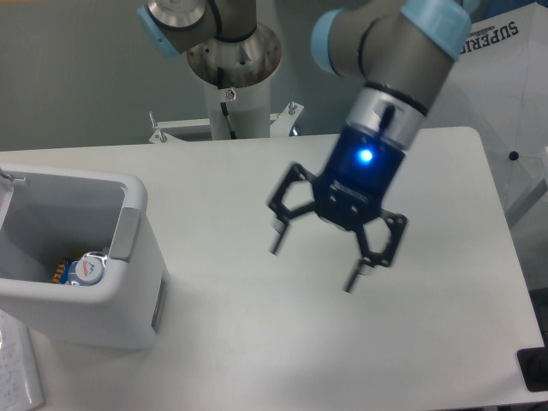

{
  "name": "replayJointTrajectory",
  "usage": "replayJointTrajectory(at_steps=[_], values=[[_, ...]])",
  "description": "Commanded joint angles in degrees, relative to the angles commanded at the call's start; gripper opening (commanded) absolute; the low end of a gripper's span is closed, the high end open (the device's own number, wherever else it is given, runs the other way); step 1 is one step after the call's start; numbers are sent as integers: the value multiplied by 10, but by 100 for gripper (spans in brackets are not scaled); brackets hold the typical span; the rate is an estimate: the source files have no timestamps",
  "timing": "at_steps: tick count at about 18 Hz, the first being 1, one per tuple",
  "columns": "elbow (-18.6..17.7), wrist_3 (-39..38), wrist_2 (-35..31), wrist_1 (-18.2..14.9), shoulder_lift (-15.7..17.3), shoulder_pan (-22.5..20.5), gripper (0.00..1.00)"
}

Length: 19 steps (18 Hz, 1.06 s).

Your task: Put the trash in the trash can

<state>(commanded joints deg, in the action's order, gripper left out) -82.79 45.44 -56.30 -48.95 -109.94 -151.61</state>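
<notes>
The white trash can (128,287) stands at the left edge of the table. Inside it lies the trash (83,269), a crushed bottle with a red-and-white label. My gripper (313,262) hangs over the middle of the table, well to the right of the can. Its two fingers are spread wide apart with nothing between them. A blue light glows on its black body.
The arm's grey base column (233,68) rises behind the table's far edge. A white cover marked SUPERIOR (488,77) stands off the table at the right. A white sheet (17,368) lies at the bottom left corner.
</notes>
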Motion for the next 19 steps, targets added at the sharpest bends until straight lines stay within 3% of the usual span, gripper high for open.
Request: replayJointTrajectory(at_steps=[4, 7, 10, 15, 19], values=[[0, 11, -111, -2, -23, 0, 100], [-3, 130, -174, -16, -32, -1, 100], [12, 195, -239, -74, -39, -1, 100], [93, 243, -306, -208, -76, 4, 100], [100, 243, -310, -224, -79, 5, 100]])
